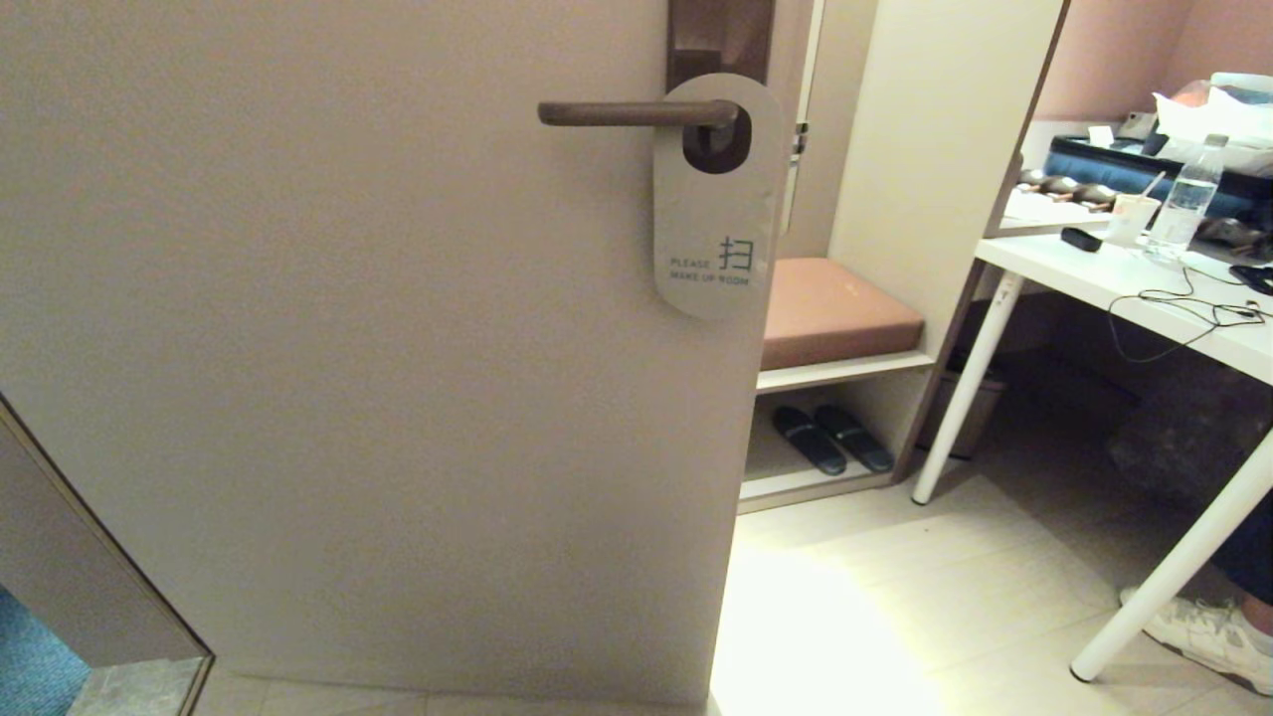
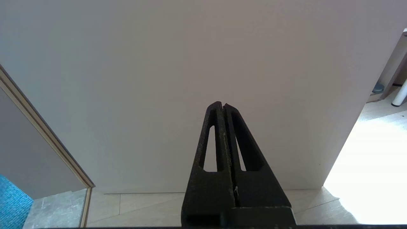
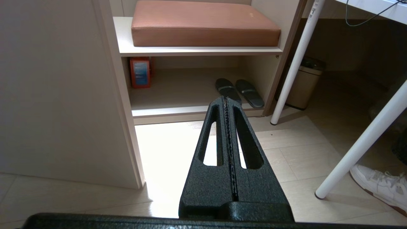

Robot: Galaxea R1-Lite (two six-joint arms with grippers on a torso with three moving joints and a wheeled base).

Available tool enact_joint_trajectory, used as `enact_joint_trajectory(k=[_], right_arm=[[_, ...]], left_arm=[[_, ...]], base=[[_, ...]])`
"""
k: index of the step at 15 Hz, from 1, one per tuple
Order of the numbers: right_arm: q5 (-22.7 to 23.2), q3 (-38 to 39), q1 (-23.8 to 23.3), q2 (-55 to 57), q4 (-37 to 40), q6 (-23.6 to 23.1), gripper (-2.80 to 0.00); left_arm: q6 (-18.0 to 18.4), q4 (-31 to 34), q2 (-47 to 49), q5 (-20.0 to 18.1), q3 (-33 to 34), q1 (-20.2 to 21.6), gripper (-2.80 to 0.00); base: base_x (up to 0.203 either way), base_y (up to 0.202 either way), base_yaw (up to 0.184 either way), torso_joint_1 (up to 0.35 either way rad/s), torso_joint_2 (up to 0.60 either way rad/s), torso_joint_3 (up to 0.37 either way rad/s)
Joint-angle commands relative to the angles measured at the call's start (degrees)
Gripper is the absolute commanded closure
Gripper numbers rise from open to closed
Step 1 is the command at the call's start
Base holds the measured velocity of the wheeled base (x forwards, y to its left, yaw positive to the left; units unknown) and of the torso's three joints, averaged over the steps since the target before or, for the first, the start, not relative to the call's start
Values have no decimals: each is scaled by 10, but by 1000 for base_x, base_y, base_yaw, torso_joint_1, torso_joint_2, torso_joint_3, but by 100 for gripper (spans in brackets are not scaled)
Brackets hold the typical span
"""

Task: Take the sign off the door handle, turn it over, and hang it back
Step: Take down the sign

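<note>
Progress: nothing of the task appears done; the sign (image 1: 718, 199) hangs on the door handle (image 1: 636, 113), so lifting off, turning over and rehanging all look to be left.
Sign position: its round hole is threaded over the lever close to the dark backplate (image 1: 718, 40), and the card hangs flat against the door (image 1: 348, 348) near its free edge.
Face showing: the pale grey-white side, reading "PLEASE MAKE UP ROOM".
Left tool (image 2: 222, 106): fingers pressed together, holding nothing, low in front of the bare door face, well below the handle.
Right tool (image 3: 226, 100): fingers pressed together, empty, pointed toward the floor and the shelf unit past the door edge, well apart from the sign.
Count, task things: one sign, one door handle, one backplate.
Count, nearby: two slippers (image 1: 831, 439) on the low shelf, one cushion (image 1: 835, 310), one bottle (image 1: 1183, 204) and one cup (image 1: 1132, 219) on the white bench (image 1: 1144, 293).
</note>
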Motion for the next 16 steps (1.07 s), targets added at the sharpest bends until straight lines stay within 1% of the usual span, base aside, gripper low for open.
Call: enact_joint_trajectory(k=[1, 3, 6, 10, 12, 14, 16], right_arm=[[0, 0, 0, 0, 0, 0, 0], [-1, 0, 0, 0, 0, 0, 0], [6, 0, 0, 0, -1, -19, 0], [5, -2, 0, 0, -3, -21, 0], [4, -31, 0, 0, 0, -18, 0], [3, -79, 0, 0, 13, -17, 0], [3, -150, 0, 9, 65, -17, 0]], left_arm=[[0, 0, 1, 0, 0, 0, 0], [0, 0, 1, 0, 0, 0, 0], [0, 0, 1, 0, 0, 0, 0], [0, 0, 1, 0, 0, 0, 0], [0, 0, 1, 0, 0, 0, 0], [0, 0, 1, 0, 0, 0, 0], [0, 0, 1, 0, 0, 0, 0]], base=[[0, 0, 0, 0, 0, 0], [0, 0, 0, 0, 0, 0], [0, 0, 0, 0, 0, 0], [0, 0, 0, 0, 0, 0], [0, 0, 0, 0, 0, 0], [0, 0, 0, 0, 0, 0], [0, 0, 0, 0, 0, 0]])
